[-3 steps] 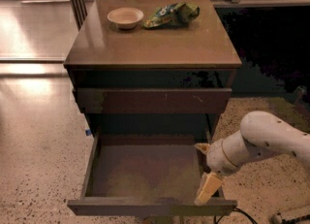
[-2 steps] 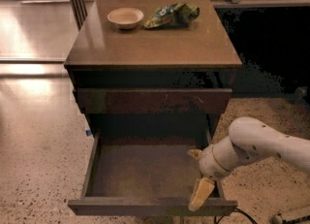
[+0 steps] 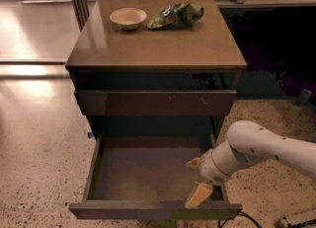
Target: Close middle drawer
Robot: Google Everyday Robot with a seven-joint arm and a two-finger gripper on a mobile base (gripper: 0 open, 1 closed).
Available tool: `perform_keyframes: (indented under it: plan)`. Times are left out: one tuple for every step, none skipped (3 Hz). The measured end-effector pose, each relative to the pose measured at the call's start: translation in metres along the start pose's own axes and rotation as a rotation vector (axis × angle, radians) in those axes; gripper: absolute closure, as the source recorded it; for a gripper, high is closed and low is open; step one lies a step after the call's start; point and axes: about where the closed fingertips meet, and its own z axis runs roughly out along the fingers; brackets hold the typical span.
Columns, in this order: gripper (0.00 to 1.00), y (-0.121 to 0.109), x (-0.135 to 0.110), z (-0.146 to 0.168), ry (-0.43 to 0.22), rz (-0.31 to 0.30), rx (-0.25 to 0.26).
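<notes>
Drawer: the middle drawer [image 3: 138, 210] stands pulled far out from the lower part of the bench [image 3: 158, 49], its low, plain front panel nearest the camera and its dark wooden floor bare to view.

Claw: the claw [image 3: 196, 180] sits inside the drawer at its right front corner, released, its two pale yellow fingers [image 3: 199, 195] spread apart with nothing between them. The lower finger reaches down to the inner face of the front panel; whether it touches cannot be told.

Arm: a white arm [image 3: 266, 145] comes in from the right edge and bends down over the drawer's right wall.

Upper front: a taller drawer front [image 3: 155, 102] with faint pale scratches sits above the open drawer, nearly flush with the bench.

Bench top: a small pale bowl [image 3: 128, 18] stands at the back left, upright. Just beside it to the right lies a crumpled green bag [image 3: 175, 15]. The two look close, and contact cannot be told.

Floor: speckled stone floor [image 3: 39, 138] spreads around the bench, with bright glare on the left.
</notes>
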Motion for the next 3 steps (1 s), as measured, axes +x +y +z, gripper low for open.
perform_keyframes:
  plan:
    - [0.50,0.0000,0.0000,0.0000,0.000,0.000,0.000]
    - [0.81,0.0013,0.0002,0.0008,0.001,0.001,0.001]
    - [1.00,0.0100,0.0017,0.0056,0.011,0.005,0.008]
